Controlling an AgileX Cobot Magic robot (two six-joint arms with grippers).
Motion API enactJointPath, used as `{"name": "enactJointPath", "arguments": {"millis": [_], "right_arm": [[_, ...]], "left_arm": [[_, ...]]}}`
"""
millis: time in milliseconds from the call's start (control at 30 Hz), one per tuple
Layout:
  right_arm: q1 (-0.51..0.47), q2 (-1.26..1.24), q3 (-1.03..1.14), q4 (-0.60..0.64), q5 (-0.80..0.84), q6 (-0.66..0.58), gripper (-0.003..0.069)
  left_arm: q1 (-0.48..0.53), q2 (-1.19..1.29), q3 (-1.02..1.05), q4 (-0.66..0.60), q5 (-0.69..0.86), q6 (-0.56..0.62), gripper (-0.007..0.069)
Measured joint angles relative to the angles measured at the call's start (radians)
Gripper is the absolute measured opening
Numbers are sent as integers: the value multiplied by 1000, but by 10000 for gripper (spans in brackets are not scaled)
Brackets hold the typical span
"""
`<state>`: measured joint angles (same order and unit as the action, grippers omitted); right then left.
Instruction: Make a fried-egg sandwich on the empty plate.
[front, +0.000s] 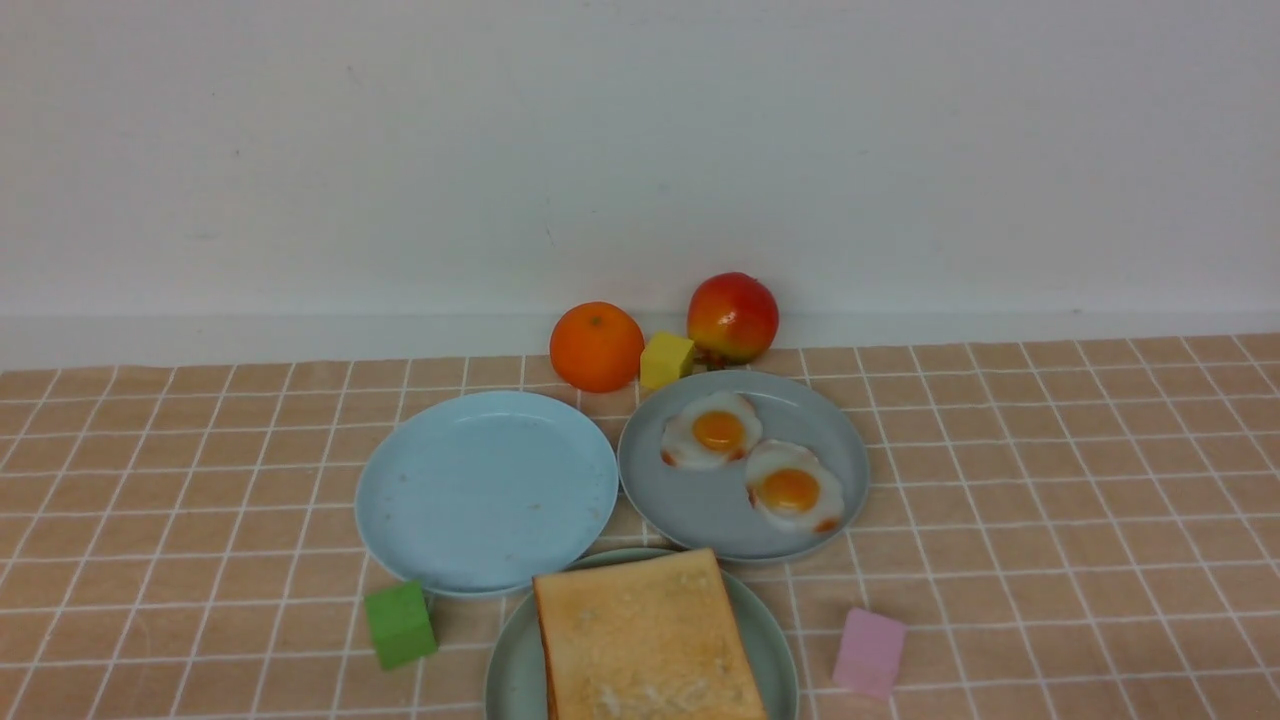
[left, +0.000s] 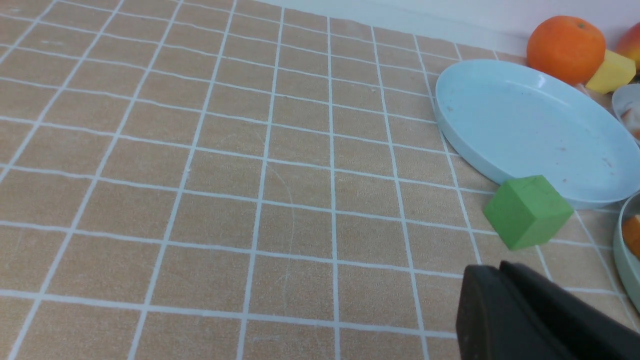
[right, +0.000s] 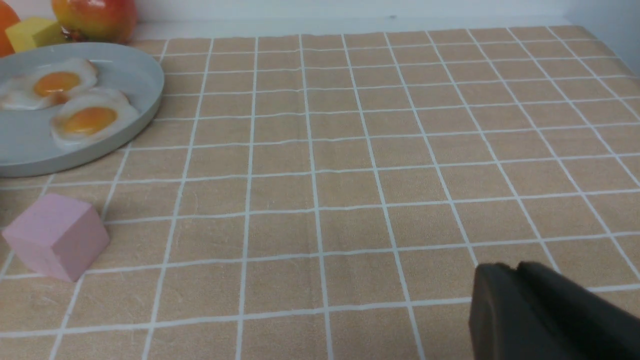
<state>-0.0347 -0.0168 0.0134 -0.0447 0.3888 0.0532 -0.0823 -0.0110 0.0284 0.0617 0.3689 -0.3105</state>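
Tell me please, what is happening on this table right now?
Nothing is being handled at this moment. A toast slice lies on the mint-green plate nearest the robot; whether anything is under it cannot be seen. Two fried eggs rest on the grey-blue plate, and the light blue plate is bare. The left gripper and the right gripper are each off to their own side above the cloth, holding nothing, with fingers together.

Golden toast slice (front: 645, 640) on mint-green plate (front: 510, 670); white, orange-yolked eggs (front: 712, 430) on grey-blue plate (front: 690, 510); tan, white-gridded tablecloth (front: 1050, 520).
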Motion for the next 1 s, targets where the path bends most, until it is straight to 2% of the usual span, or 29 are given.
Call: {"name": "enactJointPath", "arguments": {"millis": [1000], "right_arm": [[0, 0, 0, 0, 0, 0, 109]], "left_arm": [[0, 0, 0, 0, 0, 0, 57]]}}
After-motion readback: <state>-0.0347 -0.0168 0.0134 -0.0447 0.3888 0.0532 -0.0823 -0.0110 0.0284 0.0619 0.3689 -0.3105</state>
